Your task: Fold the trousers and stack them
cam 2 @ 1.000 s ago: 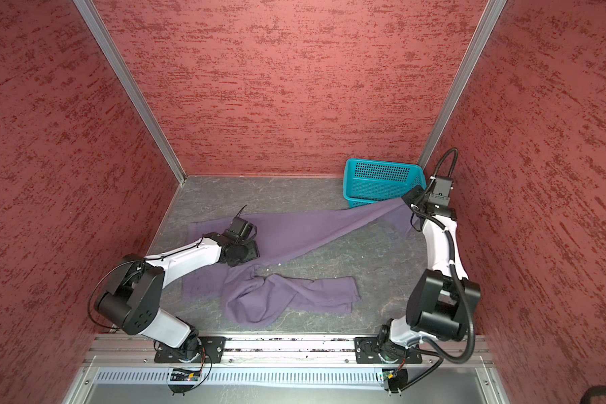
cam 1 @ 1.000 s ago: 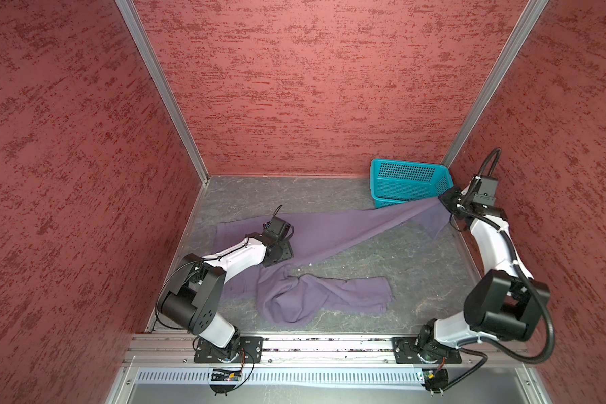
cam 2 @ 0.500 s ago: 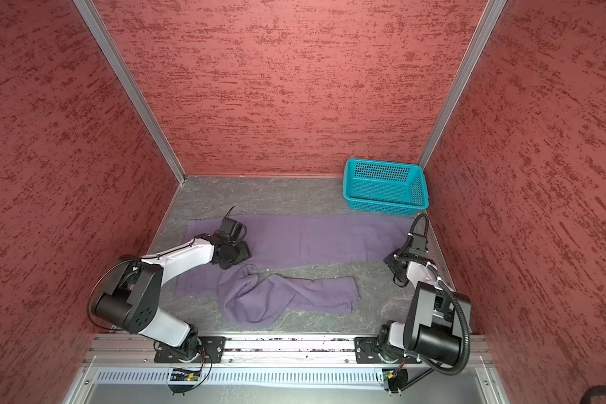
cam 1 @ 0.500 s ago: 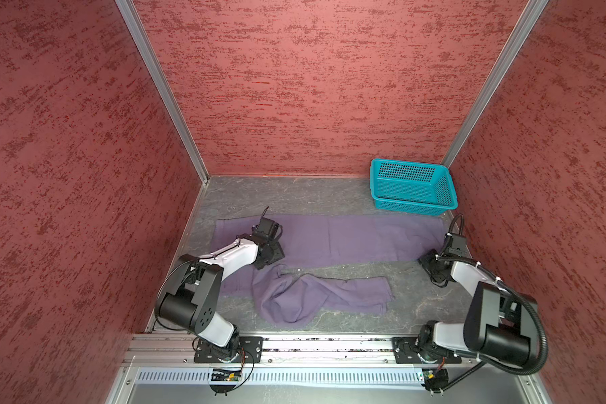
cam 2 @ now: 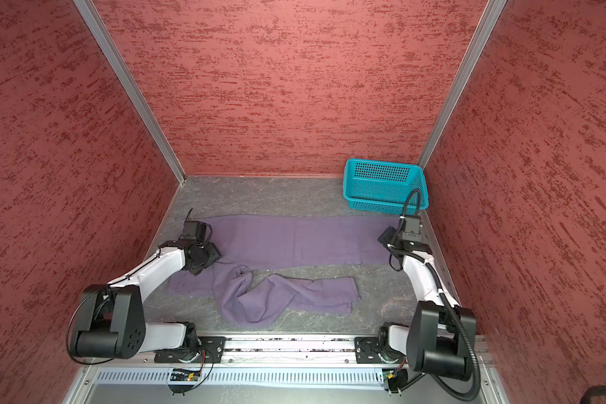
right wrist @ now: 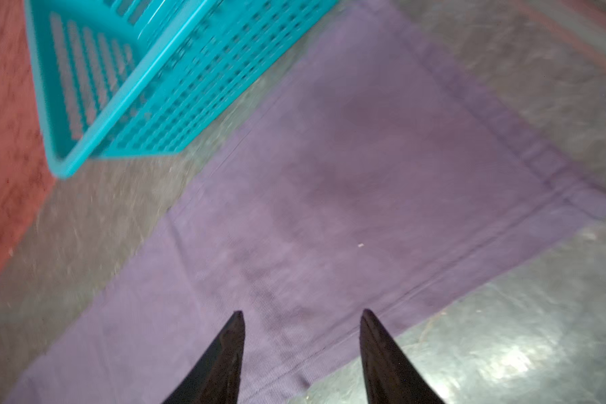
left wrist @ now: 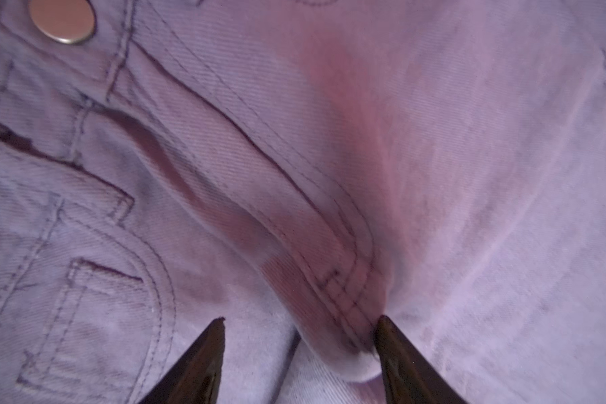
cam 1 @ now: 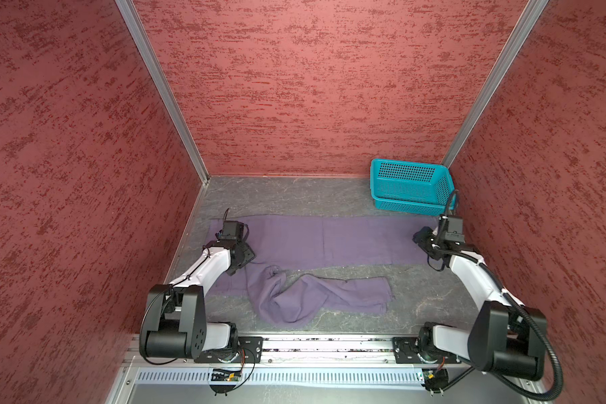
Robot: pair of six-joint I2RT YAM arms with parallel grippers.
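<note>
Trousers (cam 1: 329, 241) of lavender-grey cloth lie spread on the grey marbled surface (cam 1: 294, 196). In both top views we see the waist toward the left arm and the 2 legs running to the right. Nearest the arm bases, 1 leg (cam 1: 315, 297) is rumpled and twisted, its hem stopping well short of the right arm. Just beyond it, at the waist end, the left end effector (left wrist: 301, 317) is pressed onto the cloth. In the left wrist view we see its 2 fingers spread apart, released, with the raised fly seam (left wrist: 277, 196) running up against 1 fingertip (left wrist: 389, 339) and not pinched from both sides. A metal button (left wrist: 62, 21) and a stitched pocket (left wrist: 95, 314) show close by. Farther back, the other leg (cam 2: 294, 241) lies flat and straight. Near its hem the right end effector (right wrist: 301, 311) hangs over the cloth, fingers apart and grasping nothing; that view is blurred. In the far right corner, a teal perforated basket (cam 1: 408, 190) stands just beside the trousers without touching them, against the red wall (cam 1: 312, 87).
</note>
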